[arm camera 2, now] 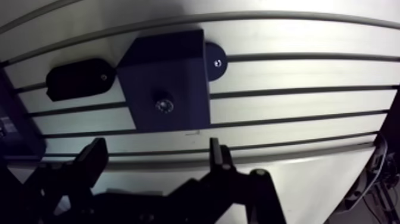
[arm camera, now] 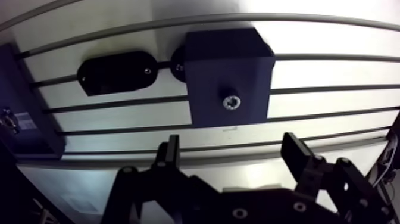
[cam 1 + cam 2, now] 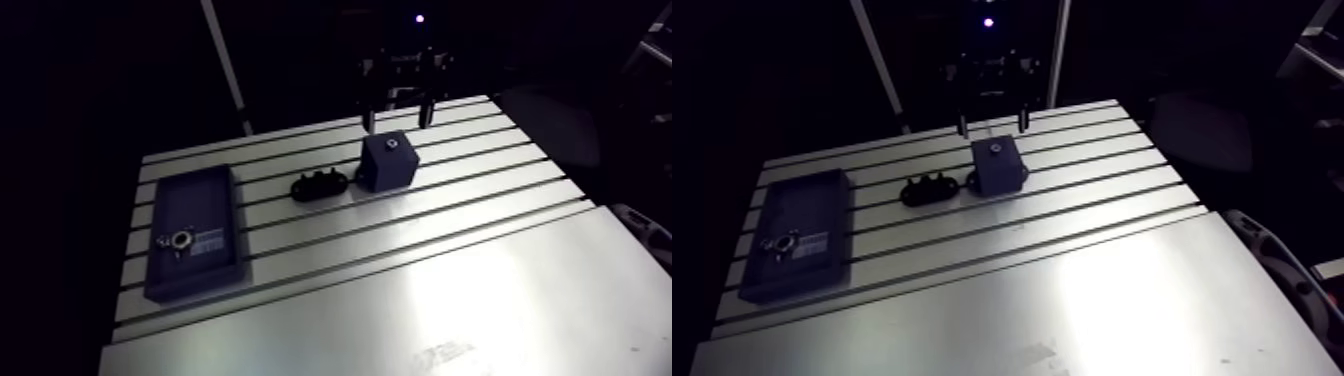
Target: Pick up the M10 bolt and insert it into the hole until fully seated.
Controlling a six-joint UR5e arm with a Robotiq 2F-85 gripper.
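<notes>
I am hovering at the arm view's upper centre, my gripper (image 3: 397, 126) spread apart and empty, because the bolt (image 2: 231, 101) seems to be sitting in the block (image 2: 214, 65).

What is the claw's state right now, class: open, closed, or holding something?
Claw: open, holding nothing. The bolt sits in the block, ahead of it.
</notes>
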